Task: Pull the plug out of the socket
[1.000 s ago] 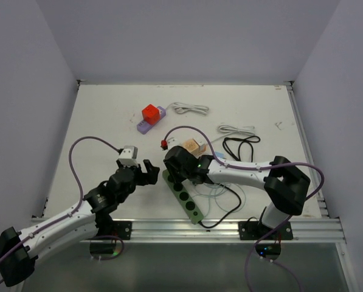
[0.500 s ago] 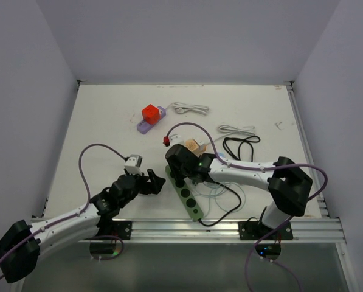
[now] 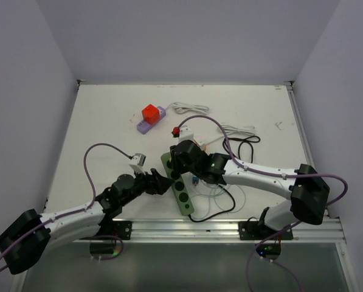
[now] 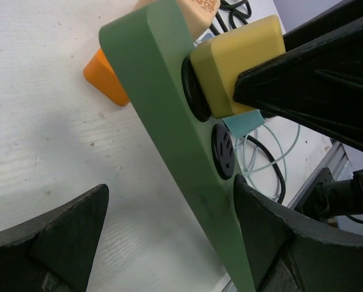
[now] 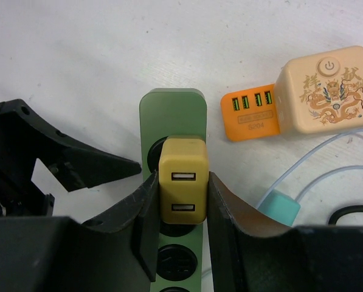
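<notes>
We see the green power strip (image 3: 177,182), its far end lifted, near the middle of the counter (image 3: 102,121), running in the overhead view from about eleven o'clock down to five o'clock. The yellow plug (image 5: 181,188) sits in the outlet nearest the strip's rounded far end, its body flat against the dark ring of that outlet and its two USB ports facing up. The right claw (image 5: 181,204) is clamped on this plug, one dark finger pressed on each side of it, and its arm reaches in from the four o'clock side. The left claw (image 3: 160,182) stands wide at the strip's nine o'clock side. Its wrist view shows the strip's long green edge passing between its two spread fingers (image 4: 65,237). The strip runs close to the right-hand finger, but we cannot tell whether they touch. At about two o'clock from the plug lies a cream charger (image 5: 324,91) with an orange end. A teal connector (image 5: 278,207) on a pale cable lies at four o'clock, just beside the strip. Toward twelve o'clock on the counter, well apart from the arms, a red cube (image 3: 149,113) is on a purple strip (image 3: 143,126). White cables (image 3: 190,108) lie at one o'clock and a black cable (image 3: 242,146) at two o'clock.
</notes>
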Available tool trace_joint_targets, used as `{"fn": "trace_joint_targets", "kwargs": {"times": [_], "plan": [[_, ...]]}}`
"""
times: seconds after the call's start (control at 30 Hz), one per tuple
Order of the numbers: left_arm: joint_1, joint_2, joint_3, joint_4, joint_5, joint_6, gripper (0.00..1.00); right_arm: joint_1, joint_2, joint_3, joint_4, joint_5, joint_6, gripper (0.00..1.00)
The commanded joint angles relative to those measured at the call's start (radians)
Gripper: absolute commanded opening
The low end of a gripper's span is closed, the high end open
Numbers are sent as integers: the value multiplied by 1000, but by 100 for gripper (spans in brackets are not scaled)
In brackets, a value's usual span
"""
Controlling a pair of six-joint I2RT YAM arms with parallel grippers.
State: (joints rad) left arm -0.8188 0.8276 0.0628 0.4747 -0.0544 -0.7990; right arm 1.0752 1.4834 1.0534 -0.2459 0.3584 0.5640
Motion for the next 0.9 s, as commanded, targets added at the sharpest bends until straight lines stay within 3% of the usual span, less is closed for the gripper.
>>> {"fn": "trace_joint_targets", "kwargs": {"times": [0.0, 0.17, 0.67, 0.77, 0.87], "plan": [[3, 59, -8, 197, 80, -51, 89, 3, -57, -15, 105, 27, 68, 0], [3, 119, -11, 312, 119, -78, 89, 5, -83, -59, 140, 39, 109, 0], [3, 300, 32, 419, 139, -128, 83, 8, -161, -127, 240, 24, 195, 0], [3, 311, 46, 429, 146, -135, 78, 9, -173, -153, 284, 20, 218, 0], [1, 306, 58, 427, 153, -134, 66, 12, -186, -180, 303, 30, 238, 0]]}}
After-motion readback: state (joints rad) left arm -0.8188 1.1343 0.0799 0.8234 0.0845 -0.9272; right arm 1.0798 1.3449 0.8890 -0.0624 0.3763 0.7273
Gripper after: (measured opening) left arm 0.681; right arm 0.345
